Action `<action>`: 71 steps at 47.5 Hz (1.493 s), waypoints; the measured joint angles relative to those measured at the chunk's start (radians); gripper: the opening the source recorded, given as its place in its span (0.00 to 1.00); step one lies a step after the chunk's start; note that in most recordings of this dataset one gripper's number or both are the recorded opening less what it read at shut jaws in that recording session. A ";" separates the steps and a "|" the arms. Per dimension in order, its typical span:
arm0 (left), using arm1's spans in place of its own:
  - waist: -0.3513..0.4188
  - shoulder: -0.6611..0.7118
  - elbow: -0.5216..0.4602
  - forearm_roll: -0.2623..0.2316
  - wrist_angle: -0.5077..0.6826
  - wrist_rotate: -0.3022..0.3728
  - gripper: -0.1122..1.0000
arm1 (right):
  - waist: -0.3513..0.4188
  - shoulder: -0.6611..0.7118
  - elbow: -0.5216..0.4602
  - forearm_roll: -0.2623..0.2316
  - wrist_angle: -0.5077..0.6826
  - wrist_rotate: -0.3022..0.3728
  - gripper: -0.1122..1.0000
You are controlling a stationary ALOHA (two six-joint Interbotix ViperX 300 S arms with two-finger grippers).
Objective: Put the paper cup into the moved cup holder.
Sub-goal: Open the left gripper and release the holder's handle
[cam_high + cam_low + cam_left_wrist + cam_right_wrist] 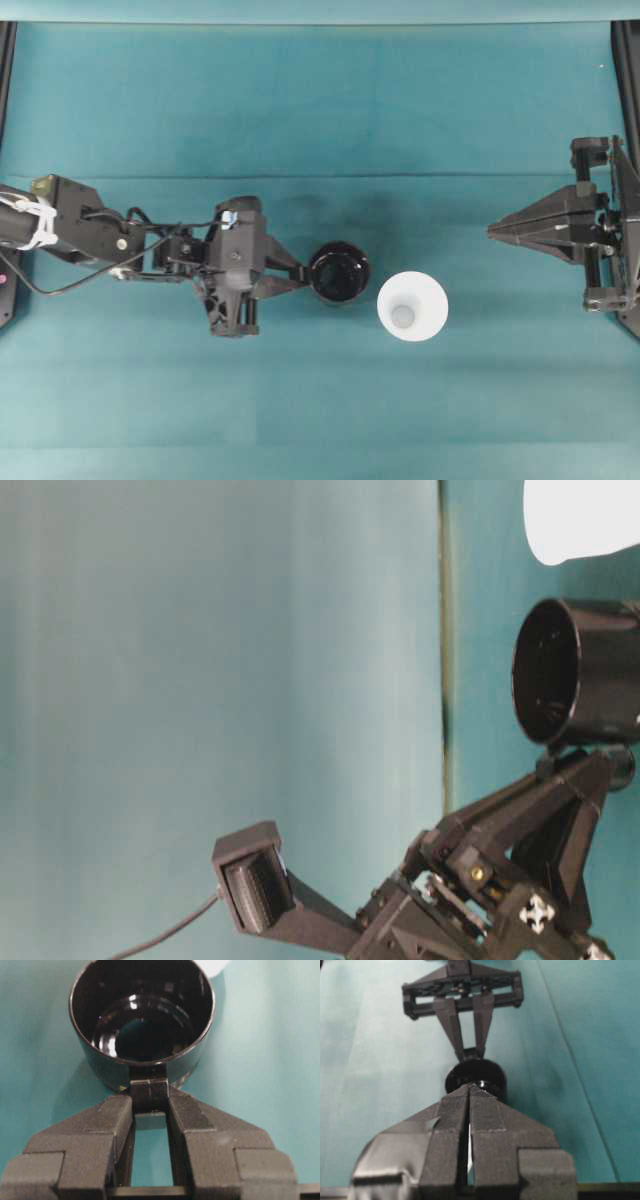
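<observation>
Left gripper [150, 1105] clamped on the short handle of the glossy black round cup holder [340, 273]; right gripper [497, 230] shut, parked well apart. White conical paper cup [412, 307] upright just beside (rim nearly touching). Risk: nudging holder could topple cup.

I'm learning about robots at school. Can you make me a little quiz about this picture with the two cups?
1. True or false: the paper cup sits inside the cup holder.
2. What does the left gripper pinch? A) the holder's handle B) the paper cup's rim C) nothing
3. Are the right gripper's jaws open or shut?

Key: 1. False, it stands beside it on the table. 2. A. 3. Shut, holding nothing.
</observation>
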 measured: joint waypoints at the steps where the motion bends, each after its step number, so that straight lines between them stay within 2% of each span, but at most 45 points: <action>1: 0.000 -0.002 0.002 0.000 0.002 0.000 0.27 | 0.000 0.002 0.000 0.000 0.000 0.000 0.12; 37: 0.002 -0.003 -0.025 0.000 0.058 0.000 0.28 | -0.006 0.002 0.000 -0.002 0.005 0.000 0.12; 40: 0.002 -0.003 -0.025 0.002 0.058 0.005 0.32 | -0.006 0.000 0.000 0.000 0.011 0.000 0.12; 50: 0.000 -0.002 -0.026 0.002 0.063 0.003 0.78 | -0.006 0.002 0.000 -0.002 0.028 0.000 0.12; 53: 0.002 -0.002 -0.026 0.002 0.063 0.003 0.87 | -0.008 0.002 0.000 0.000 0.028 0.000 0.12; 71: 0.000 -0.028 -0.025 0.002 0.107 0.003 0.84 | -0.008 0.002 0.000 0.000 0.034 0.009 0.12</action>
